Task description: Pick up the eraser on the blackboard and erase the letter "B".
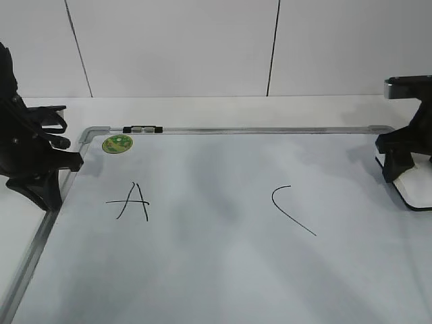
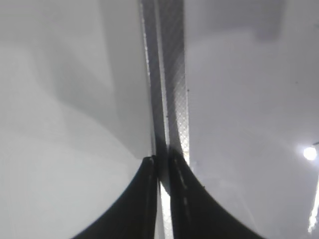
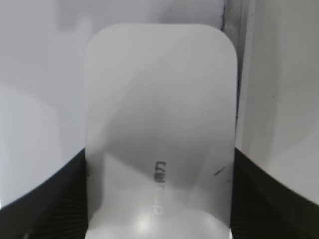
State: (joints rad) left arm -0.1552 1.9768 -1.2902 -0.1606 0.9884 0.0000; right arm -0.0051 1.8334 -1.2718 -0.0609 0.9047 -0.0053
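- Gripped between both fingers of right pincer (image 3: 159, 199): white eraser (image 3: 159, 124), flat on blackboard (image 1: 223, 270) at its right edge.
- Letter B nowhere visible; only black "A" (image 1: 131, 201) and a curved stroke (image 1: 290, 209) on board.
- Green magnet (image 1: 117, 143) near top-left corner.
- Left pincer (image 2: 162, 167) closed, empty, above left frame rail.
- White counter (image 1: 202, 108) beneath.

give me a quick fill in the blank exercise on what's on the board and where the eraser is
1. The right gripper is closed on the white ____.
2. Between the letter "A" and the "C"-like curve, the blackboard shows ____ letter.
3. The round green magnet sits at the board's far-____ corner.
4. The left gripper has its jaws ____.

Missing words: eraser; no; left; shut
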